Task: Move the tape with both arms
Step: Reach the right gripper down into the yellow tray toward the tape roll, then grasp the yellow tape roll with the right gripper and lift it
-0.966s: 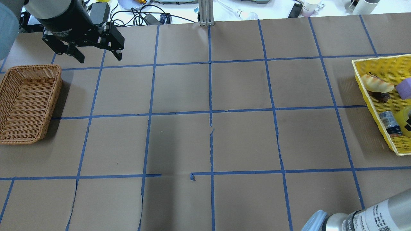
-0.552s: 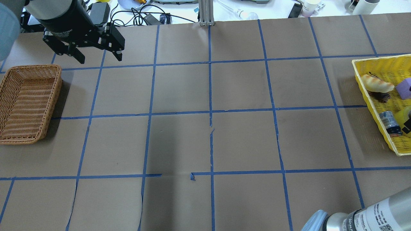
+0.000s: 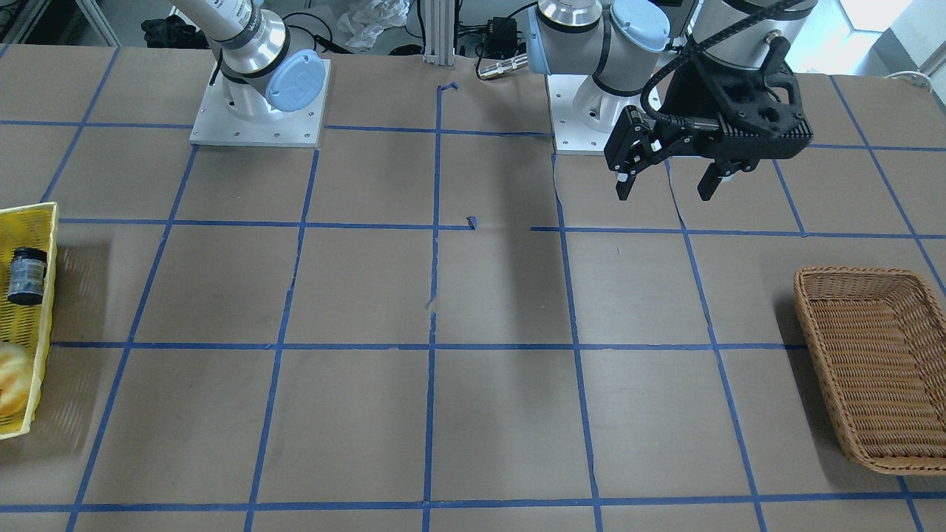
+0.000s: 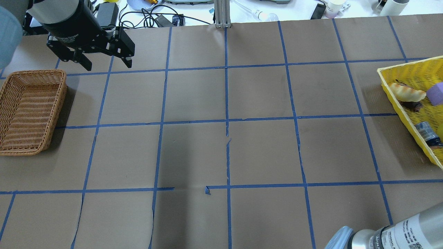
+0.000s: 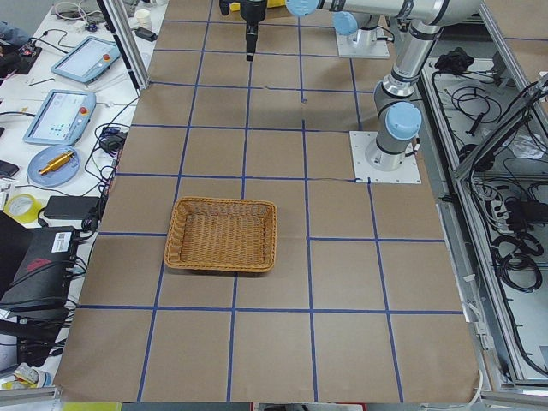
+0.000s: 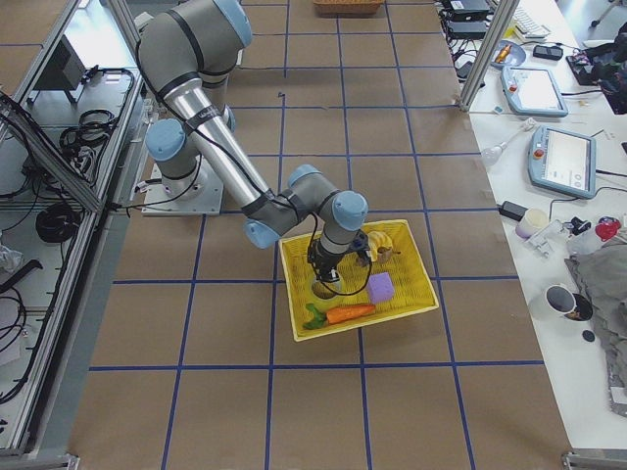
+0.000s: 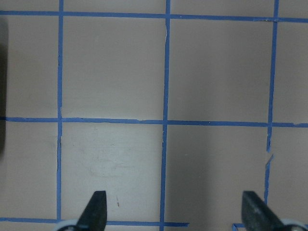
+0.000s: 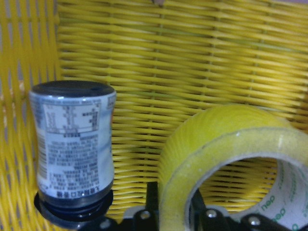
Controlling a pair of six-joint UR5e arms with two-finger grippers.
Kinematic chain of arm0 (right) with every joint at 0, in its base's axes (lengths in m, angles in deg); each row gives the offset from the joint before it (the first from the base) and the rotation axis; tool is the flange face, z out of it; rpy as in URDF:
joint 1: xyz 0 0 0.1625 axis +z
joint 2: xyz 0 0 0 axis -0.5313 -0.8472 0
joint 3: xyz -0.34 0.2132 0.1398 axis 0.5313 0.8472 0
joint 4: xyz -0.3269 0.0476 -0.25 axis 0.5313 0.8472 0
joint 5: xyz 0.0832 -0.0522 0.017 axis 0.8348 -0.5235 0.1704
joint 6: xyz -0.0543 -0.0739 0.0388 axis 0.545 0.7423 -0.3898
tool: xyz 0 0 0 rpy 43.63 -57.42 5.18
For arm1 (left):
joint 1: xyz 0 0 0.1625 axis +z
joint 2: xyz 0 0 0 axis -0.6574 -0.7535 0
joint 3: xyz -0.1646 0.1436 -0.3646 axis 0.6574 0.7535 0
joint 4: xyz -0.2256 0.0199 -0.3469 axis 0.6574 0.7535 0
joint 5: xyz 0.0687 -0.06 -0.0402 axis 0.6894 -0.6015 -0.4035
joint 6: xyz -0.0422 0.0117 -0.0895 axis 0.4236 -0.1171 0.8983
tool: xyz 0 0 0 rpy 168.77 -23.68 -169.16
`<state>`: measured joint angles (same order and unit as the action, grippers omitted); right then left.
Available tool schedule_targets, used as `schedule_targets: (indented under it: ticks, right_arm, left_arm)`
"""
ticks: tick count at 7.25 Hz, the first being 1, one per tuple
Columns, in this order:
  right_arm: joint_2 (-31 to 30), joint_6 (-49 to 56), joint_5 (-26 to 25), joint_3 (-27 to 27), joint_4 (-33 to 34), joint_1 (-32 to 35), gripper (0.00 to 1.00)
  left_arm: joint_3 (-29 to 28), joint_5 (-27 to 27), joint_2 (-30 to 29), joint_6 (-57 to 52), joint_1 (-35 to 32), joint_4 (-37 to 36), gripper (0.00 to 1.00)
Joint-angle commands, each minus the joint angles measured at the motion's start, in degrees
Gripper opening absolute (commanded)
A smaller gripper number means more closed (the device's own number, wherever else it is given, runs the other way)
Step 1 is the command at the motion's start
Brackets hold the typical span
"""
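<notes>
The tape is a translucent yellow roll with a white core. It stands in the yellow basket next to a small dark jar. My right gripper is down in that basket. In the right wrist view its black fingers sit on either side of the roll's wall, shut on it. The tape is outside the overhead view. My left gripper is open and empty above the table's far left, beyond the wicker basket. It also shows in the front view and the left wrist view.
The yellow basket at the right edge also holds the jar, a bread-like item, a purple block and a carrot. Cables and devices lie beyond the table's far edge.
The yellow basket has slid and turned toward the right edge, the jar with it. The tape and the right gripper tip have left the overhead view. The left gripper has barely shifted.
</notes>
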<state>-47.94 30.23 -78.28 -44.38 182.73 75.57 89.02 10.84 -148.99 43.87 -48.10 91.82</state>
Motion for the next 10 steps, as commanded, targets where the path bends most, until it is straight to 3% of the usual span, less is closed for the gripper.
schedule_targets:
  ticks: [1, 3, 5, 8, 10]
  right_arm:
    - [-5.2, -5.4, -0.2, 0.2, -3.9, 0.7, 0.0]
    - [-8.5, -8.3, 0.8, 0.4, -7.5, 3.4, 0.0]
    - [-12.0, -22.1, 5.9, 0.4, -10.5, 13.0, 0.0]
    - [-11.4, -60.3, 8.5, 1.9, -8.9, 40.4, 0.0]
    - [-1.8, -83.7, 11.2, 12.6, -8.3, 54.9, 0.0]
  left_arm:
    - [0.0, 0.0, 0.1, 0.0, 0.0, 0.0, 1.0]
    - [0.0, 0.0, 0.1, 0.0, 0.0, 0.0, 1.0]
    - [0.0, 0.0, 0.1, 0.0, 0.0, 0.0, 1.0]
    - [0.0, 0.0, 0.2, -0.2, 0.2, 0.0, 1.0]
    - [0.0, 0.1, 0.2, -0.8, 0.5, 0.0, 1.0]
